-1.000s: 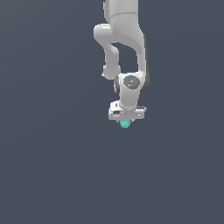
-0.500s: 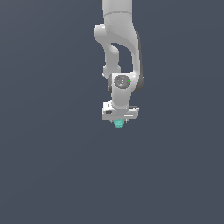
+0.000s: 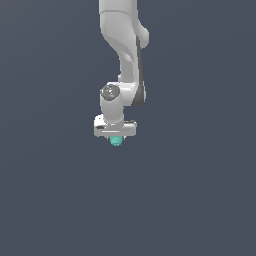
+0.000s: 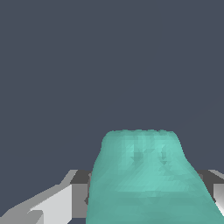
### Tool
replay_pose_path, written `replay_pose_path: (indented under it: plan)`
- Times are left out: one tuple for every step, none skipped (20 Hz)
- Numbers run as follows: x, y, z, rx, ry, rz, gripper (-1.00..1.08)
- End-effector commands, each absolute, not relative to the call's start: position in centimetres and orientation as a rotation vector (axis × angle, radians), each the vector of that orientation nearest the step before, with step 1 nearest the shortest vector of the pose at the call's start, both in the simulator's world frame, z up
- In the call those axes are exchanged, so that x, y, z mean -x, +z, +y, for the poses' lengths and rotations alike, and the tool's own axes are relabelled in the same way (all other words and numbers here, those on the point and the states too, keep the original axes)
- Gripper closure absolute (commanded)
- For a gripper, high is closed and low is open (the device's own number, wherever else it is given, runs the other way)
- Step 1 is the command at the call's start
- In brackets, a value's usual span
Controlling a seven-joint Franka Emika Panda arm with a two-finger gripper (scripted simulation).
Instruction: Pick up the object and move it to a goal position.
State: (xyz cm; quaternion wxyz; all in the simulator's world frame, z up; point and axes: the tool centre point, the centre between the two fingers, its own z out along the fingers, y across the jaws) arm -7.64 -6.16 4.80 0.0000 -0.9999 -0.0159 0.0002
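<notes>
Exterior view shows the white pincer (image 3: 116,138) pointing straight down with the teal-green object (image 3: 116,141) gripped at its tip, closed on it so that only a small rounded stub of the object pokes out below the pale bar of the hand. The object is much narrower than that bar and sits under its middle, a little toward the exterior view's right of the round wrist joint above. Wrist view fills its lower half with the same object (image 4: 146,179), a teal-green mass with a flattish far end, softly rounded shoulders and faint ridges across its face; a pale grey finger (image 4: 52,205) lies against one side of it and a sliver of the other finger (image 4: 218,192) shows at the opposite side, with dark grey pad faces just beside the object's flanks. The fingers sit close against the object with no gap that can be made out. Moving outward, the hand hangs from a stubby white wrist with a dark round cap (image 3: 110,92), and above it the white arm (image 3: 122,40) rises nearly upright to the upper edge of the exterior view, with a dark seam running down its side. Around all this lies a plain, even slate-blue background (image 3: 200,190); no edge, shadow or surface line appears on it, so whether the object hangs clear of any floor cannot be told.
</notes>
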Motion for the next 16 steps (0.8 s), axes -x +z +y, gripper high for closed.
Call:
replay_pose_path:
  plan:
    - [7.6,5.0,-9.5,3.141,0.000,-0.050,1.08]
    - [7.5,5.1,-10.7,3.141,0.000,-0.050,1.08]
    - [7.5,5.2,-11.9,3.141,0.000,-0.050,1.08]
    - [7.4,5.3,-13.1,3.141,0.000,-0.050,1.08]
    - [7.3,5.4,-14.1,3.141,0.000,-0.050,1.08]
    - [7.3,5.5,-15.2,3.141,0.000,-0.050,1.08]
    - [7.2,5.5,-16.1,3.141,0.000,-0.050,1.08]
    - [7.2,5.6,-17.0,3.141,0.000,-0.050,1.08]
    - [7.1,5.7,-17.9,3.141,0.000,-0.050,1.08]
    - [7.0,5.7,-18.6,3.141,0.000,-0.050,1.08]
    - [7.0,5.8,-19.3,3.141,0.000,-0.050,1.08]
    - [6.9,5.8,-20.0,3.141,0.000,-0.050,1.08]
    - [6.8,5.8,-20.6,3.141,0.000,-0.050,1.08]
    - [6.8,5.9,-21.1,3.141,0.000,-0.050,1.08]
    - [6.7,5.9,-21.5,3.141,0.000,-0.050,1.08]
    - [6.7,5.9,-21.8,3.141,0.000,-0.050,1.08]
